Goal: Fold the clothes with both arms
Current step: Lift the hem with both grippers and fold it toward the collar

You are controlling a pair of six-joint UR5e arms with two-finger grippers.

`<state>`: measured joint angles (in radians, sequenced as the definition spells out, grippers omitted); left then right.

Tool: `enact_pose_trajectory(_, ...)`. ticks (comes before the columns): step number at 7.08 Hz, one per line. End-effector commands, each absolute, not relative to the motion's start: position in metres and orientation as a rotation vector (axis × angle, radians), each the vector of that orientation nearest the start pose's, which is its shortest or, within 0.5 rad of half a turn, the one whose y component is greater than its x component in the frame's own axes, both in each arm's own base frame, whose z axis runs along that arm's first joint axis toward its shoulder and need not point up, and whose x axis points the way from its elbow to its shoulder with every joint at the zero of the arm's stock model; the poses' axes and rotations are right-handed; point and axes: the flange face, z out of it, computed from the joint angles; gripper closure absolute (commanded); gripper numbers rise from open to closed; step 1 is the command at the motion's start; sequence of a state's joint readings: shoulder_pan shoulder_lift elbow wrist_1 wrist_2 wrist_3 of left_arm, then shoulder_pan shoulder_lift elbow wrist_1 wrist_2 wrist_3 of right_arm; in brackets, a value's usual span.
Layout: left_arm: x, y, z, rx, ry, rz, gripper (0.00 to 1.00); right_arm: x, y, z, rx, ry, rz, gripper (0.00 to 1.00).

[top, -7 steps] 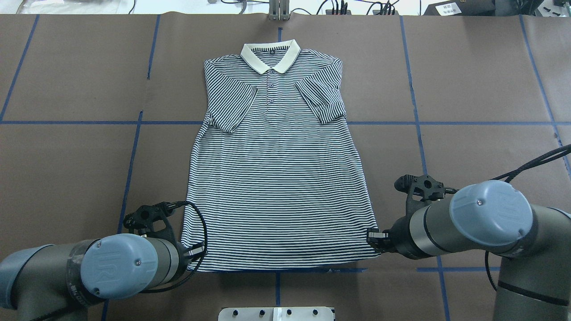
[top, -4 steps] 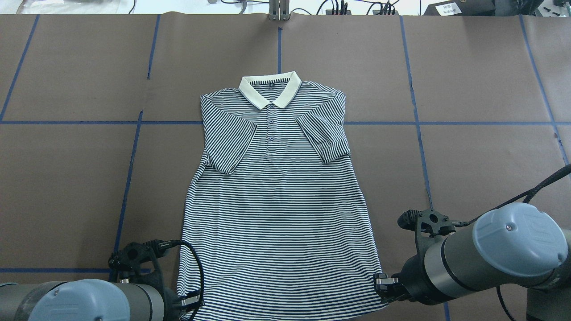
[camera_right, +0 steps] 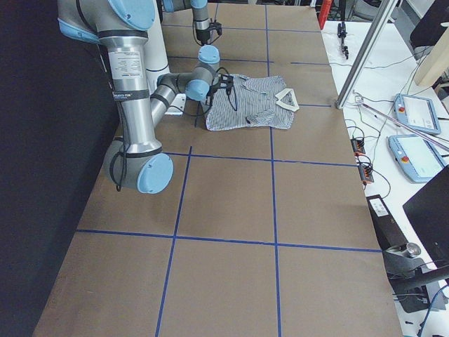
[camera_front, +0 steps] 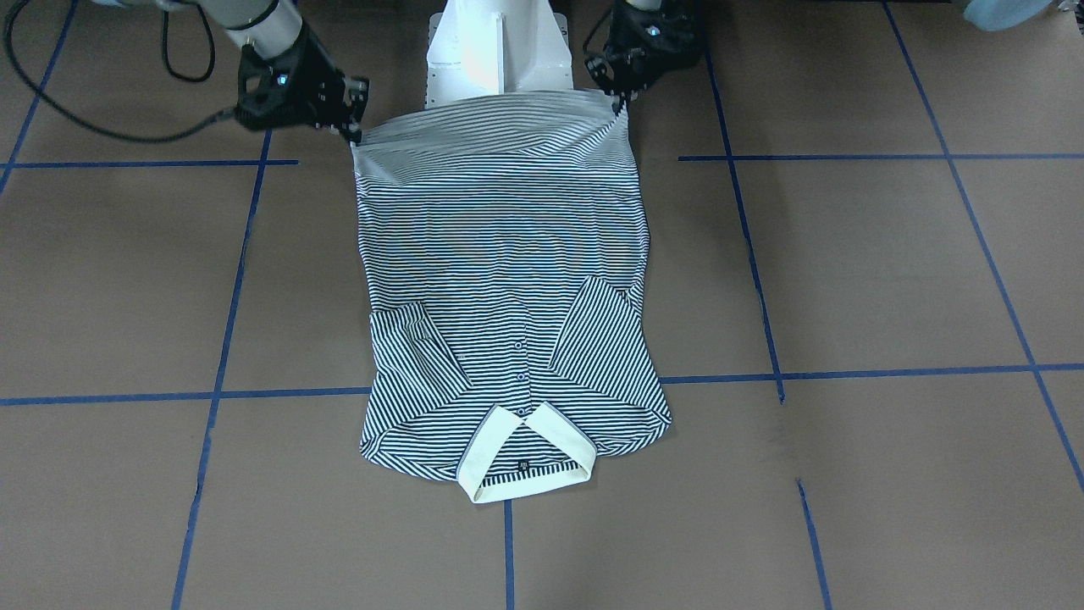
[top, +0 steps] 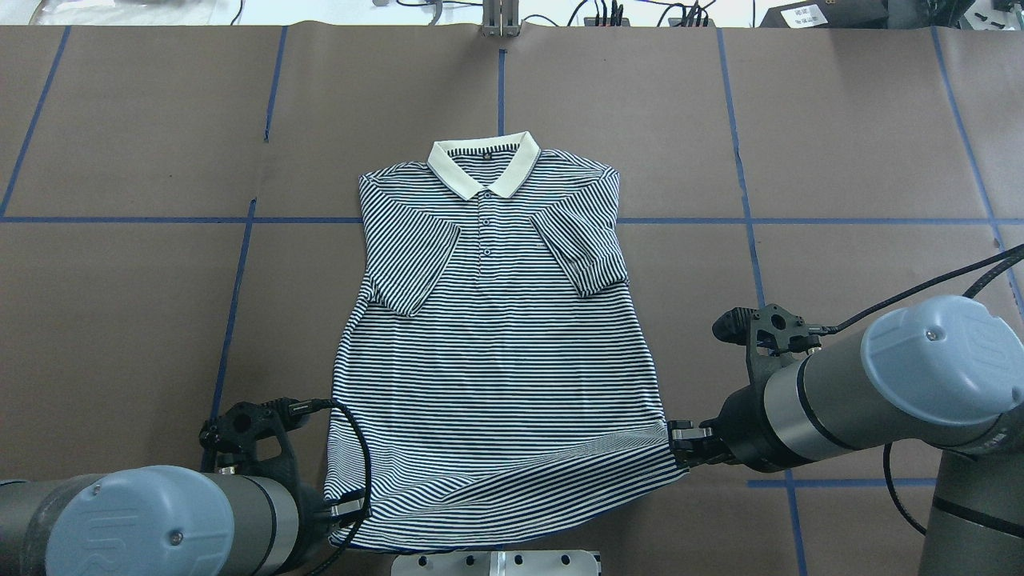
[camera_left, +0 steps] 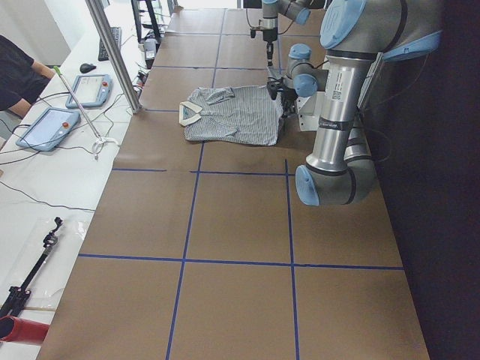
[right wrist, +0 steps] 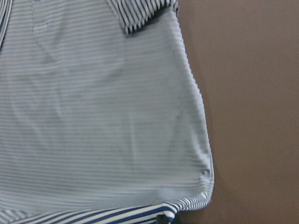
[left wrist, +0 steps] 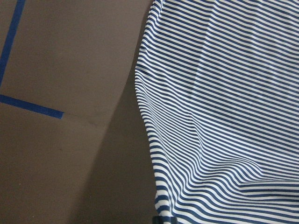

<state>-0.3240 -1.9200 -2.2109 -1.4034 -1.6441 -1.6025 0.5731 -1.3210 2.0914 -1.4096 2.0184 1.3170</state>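
Polo shirt (top: pixel 496 344) lies front-up on the brown table (top: pixel 840 160), with its sleeves folded inward and its collar at the end far from the robot. Jaws of the left gripper (top: pixel 352 508) and the right gripper (top: pixel 680 440) are each clamped on a hem corner, holding the near hem raised off the surface.

No words or numbers can be read for sure. A tiny dark tag (camera_front: pixel 524 465) sits inside the cream collar (camera_front: pixel 559 436) of the polo shirt (camera_front: pixel 508 254), but its mark is too small. A white sticker (top: pixel 804 14) at the far right has tiny print. Dark print (camera_left: pixel 335 84) runs down the left arm (camera_left: pixel 334 127), too small to read.
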Motion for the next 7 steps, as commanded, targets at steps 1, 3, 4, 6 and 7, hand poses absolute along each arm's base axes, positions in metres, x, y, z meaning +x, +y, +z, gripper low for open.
enact_pose_trajectory(1, 0.425, -0.367, 0.252, 0.156, 0.798, -0.353, 1.0, -0.389, -0.451, 0.272, 0.068, -0.972, 0.147, 1.0)
enact_pose_trajectory(3, 0.433, -0.369, 0.252, 0.154, 0.798, -0.352, 1.0, -0.391, -0.452, 0.271, 0.067, -0.974, 0.144, 1.0)
enact_pose_trajectory(4, 0.437, -0.369, 0.24, 0.136, 0.822, -0.339, 1.0, -0.389, -0.453, 0.259, 0.081, -0.99, 0.142, 1.0)
enact_pose_trajectory(6, 0.443, -0.398, 0.255, 0.161, 0.848, -0.36, 1.0, -0.39, -0.467, 0.257, 0.091, -0.984, 0.153, 1.0)
enact_pose_trajectory(7, 0.441, -0.413, 0.262, 0.188, 0.848, -0.346, 1.0, -0.382, -0.481, 0.259, 0.111, -0.975, 0.156, 1.0)
